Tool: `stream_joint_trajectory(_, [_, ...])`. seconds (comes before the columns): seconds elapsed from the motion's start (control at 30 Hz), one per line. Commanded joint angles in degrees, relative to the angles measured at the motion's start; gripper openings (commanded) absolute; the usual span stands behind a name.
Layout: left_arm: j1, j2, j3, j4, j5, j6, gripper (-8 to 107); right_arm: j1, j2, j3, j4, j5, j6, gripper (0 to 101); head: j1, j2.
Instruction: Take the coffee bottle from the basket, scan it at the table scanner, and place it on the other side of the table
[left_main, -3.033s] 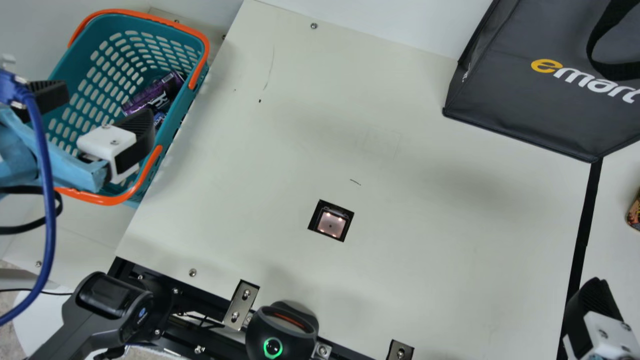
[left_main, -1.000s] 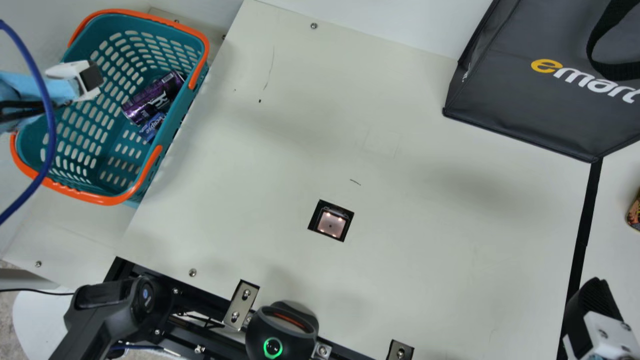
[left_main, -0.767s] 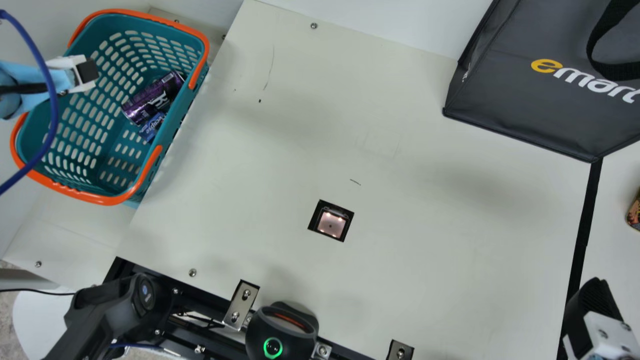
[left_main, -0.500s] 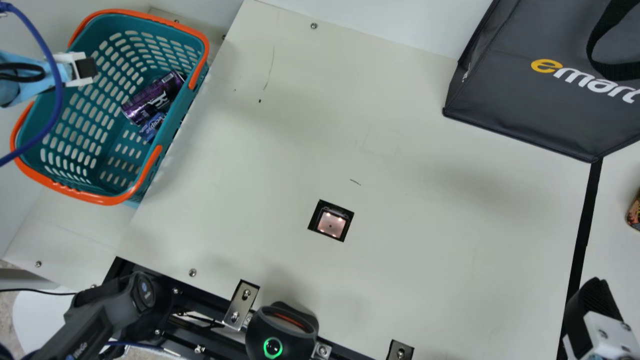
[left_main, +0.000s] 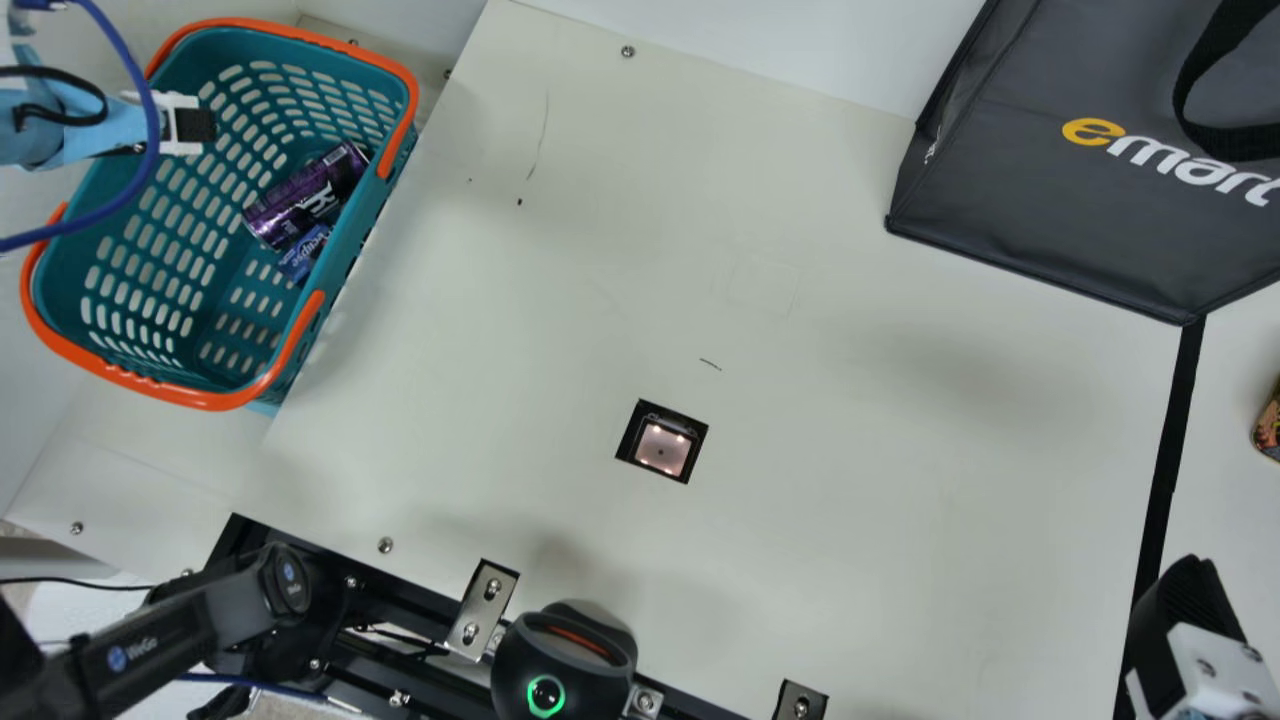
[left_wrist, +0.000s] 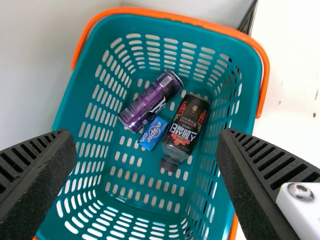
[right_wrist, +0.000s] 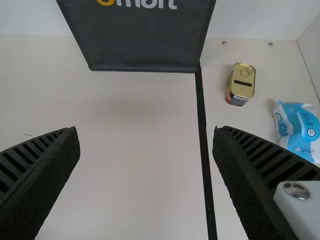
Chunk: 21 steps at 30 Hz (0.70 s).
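Over the basket (left_wrist: 165, 24), my left gripper (left_main: 192, 125) hangs with nothing between its fingers. In the left wrist view, the left gripper (left_wrist: 146, 134) has its two ribbed fingers standing wide apart, and the coffee bottle (left_wrist: 185, 127) lies below them on the basket's slotted floor. The bottle is on its side, dark-labelled, with its black cap on, and it sits closer to one finger than to the other.

Also below my left gripper are a purple drink can (left_wrist: 151, 101), lying tilted against the bottle's direction, and a small blue pack (left_wrist: 153, 133) between the can and the bottle. The teal basket has orange handles.

Well to the right of the left gripper, the table scanner (left_main: 661, 449) is lit in its square opening in the cream desk (left_main: 850, 400). A black device with a green ring light (left_main: 565, 665) stands at the edge nearer me.

My right gripper (left_main: 1190, 610) hangs by the black strip (right_wrist: 202, 130), fingers spread wide and holding nothing. Beyond its fingertips is a dark shopping bag (right_wrist: 140, 40). Across the strip, out past the right gripper, are a gold-topped rectangular tin (right_wrist: 241, 82) and a blue-and-white packet (right_wrist: 297, 127).
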Motion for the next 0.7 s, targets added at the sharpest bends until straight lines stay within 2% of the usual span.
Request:
stream_joint_trajectory(0.0, [-0.2,1.94,-0.47,-0.04,0.21,1.16,90,0.0,0.0,0.0,0.0,0.0,0.0,95,-1.57,0.14])
stream_joint_trajectory(0.33, [-1.11,9.66,-1.0,-0.41,-1.51,6.58,90,0.0,0.0,0.0,0.0,0.0,0.0,95,-1.57,0.14])
stream_joint_trajectory(0.67, [-1.21,16.49,1.91,-1.59,-6.38,12.56,90,0.0,0.0,0.0,0.0,-0.05,0.0,95,-1.57,0.14])
